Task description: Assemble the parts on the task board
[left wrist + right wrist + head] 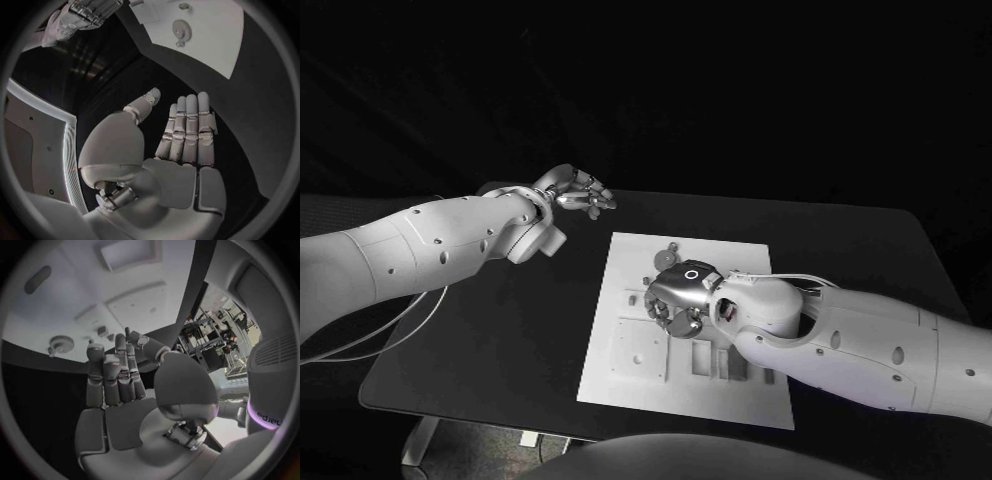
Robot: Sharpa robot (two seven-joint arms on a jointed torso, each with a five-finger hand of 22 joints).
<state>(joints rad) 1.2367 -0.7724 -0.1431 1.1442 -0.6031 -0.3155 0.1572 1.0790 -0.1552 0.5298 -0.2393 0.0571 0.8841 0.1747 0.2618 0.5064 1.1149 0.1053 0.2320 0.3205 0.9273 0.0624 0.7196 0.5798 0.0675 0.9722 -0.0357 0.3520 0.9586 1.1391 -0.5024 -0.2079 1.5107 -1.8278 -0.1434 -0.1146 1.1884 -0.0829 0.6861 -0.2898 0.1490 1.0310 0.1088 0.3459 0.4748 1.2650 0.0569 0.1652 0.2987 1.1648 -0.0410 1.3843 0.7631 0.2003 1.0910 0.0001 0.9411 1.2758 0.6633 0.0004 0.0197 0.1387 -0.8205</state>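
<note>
The white task board [625, 340] lies in the middle of the black table [488, 340]; the right hand [678, 300] hovers over its middle, fingers closed, most likely on a small part; the left hand [574, 190] hangs off the board's far left corner, fingers straight, empty; a round part [61, 344] sits on the board.

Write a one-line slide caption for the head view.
Right hand hovers over the white task board; left hand waits off it.

Matt white task board [625, 345] on a matt black table [502, 340]; glossy metallic right hand [678, 300].
</note>
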